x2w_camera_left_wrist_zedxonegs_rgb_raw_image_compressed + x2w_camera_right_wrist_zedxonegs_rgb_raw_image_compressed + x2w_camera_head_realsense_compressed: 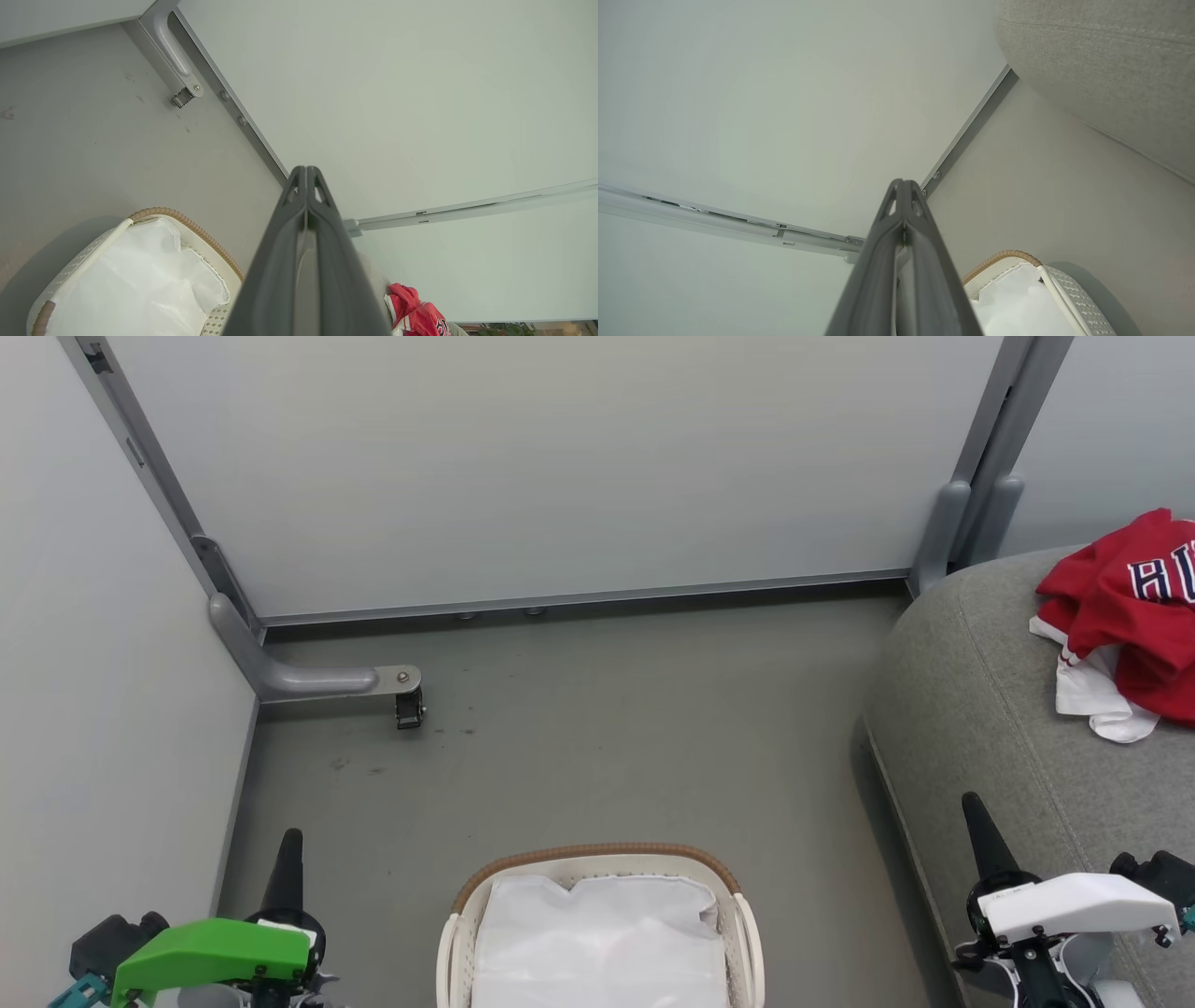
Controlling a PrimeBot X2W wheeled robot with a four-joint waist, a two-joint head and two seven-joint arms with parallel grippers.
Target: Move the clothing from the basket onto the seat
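Note:
Red clothing (1134, 616) with white trim and dark lettering lies bunched on the grey seat (990, 709) at the right; a piece of it (416, 315) also peeks into the left wrist view. The off-white basket (597, 863) with its brown rim stands at the bottom centre, and inside it I see just the white liner (597, 933). My left gripper (289, 845) is shut at the lower left, left of the basket and holding nothing. My right gripper (973, 807) is shut at the lower right, over the seat's front edge, holding nothing. Both pairs of fingers (306, 175) (902, 186) are pressed together.
Pale partition walls close the space at the back and left. A grey metal foot with a small caster (408, 705) juts onto the floor at the back left. A grey post (952, 532) stands at the back right corner beside the seat.

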